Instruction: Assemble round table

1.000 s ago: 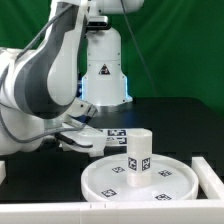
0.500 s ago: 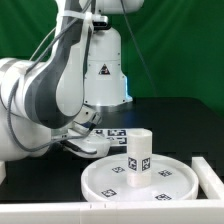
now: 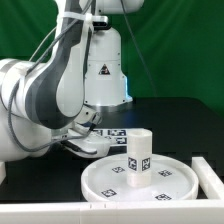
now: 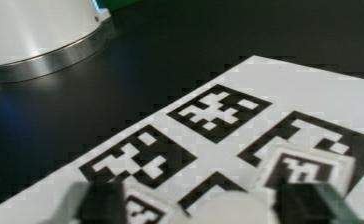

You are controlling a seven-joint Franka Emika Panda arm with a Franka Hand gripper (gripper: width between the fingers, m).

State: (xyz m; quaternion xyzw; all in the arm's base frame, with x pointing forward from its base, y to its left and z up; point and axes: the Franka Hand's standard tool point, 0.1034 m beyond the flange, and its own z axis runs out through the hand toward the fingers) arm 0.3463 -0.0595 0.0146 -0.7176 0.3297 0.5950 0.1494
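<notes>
Low over the black worktop [image 3: 175,115], toward the exterior view's left, the Panda arm [image 3: 45,95] bends down and brings its fingers [image 4: 97,203] close over the marker board [image 4: 268,85]. The board lies flat between the robot's base [image 3: 103,70] and the large round rimmed disc [image 3: 100,182]. In the wrist view we see the two fingers standing apart with nothing clamped between them, and the board's printed tags show in the gap. Between the fingers sits a small white tagged piece [image 4: 309,166]. It is too cut off for us to tell its shape, and we cannot tell whether the fingers touch it. The disc lies flat near the worktop's front edge, toward the exterior view's right, with its rim near the fingers. The short thick cylinder [image 3: 138,155] stands upright on the disc, roughly at its middle, with tags facing the exterior camera. A white rail [image 3: 40,212] runs along the front edge. A white block [image 3: 207,175] stands at the worktop's edge on the exterior view's right, just beside the disc's rim.
</notes>
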